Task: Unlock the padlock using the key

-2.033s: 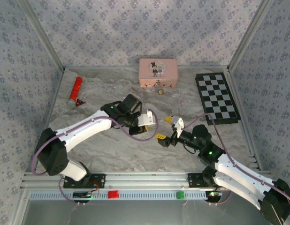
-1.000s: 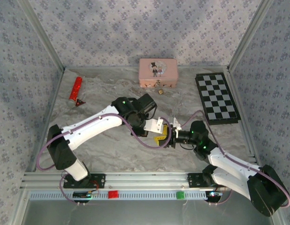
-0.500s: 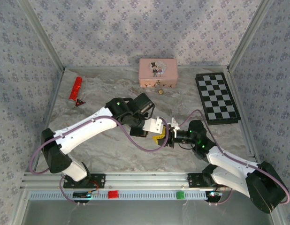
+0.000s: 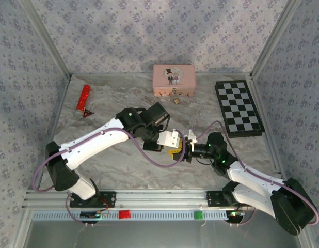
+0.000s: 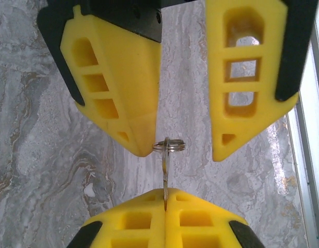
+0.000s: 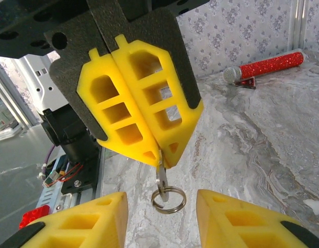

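Note:
A small silver key (image 5: pixel 164 178) with a split ring (image 5: pixel 169 145) is pinched by its blade in my left gripper (image 5: pixel 165 192), which is shut on it. My right gripper (image 6: pixel 162 206) faces the left one tip to tip. It stands open with the ring (image 6: pixel 168 199) hanging between its yellow fingers (image 6: pixel 237 219). In the top view both grippers meet above the middle of the table (image 4: pixel 178 152). The tiny brass padlock (image 4: pixel 176 101) lies on the table just in front of the pink box (image 4: pixel 173 79), far from both grippers.
A red glittery microphone (image 4: pixel 83 98) lies at the back left and also shows in the right wrist view (image 6: pixel 262 67). A black-and-white checkerboard (image 4: pixel 238 107) lies at the back right. Patterned walls enclose the marbled table (image 4: pixel 113 160); an aluminium rail (image 4: pixel 159 197) runs along the near edge.
Two seconds ago the grippers were apart; the left arm brought the key to the right gripper's tips. Over the last half second nothing visibly moved.

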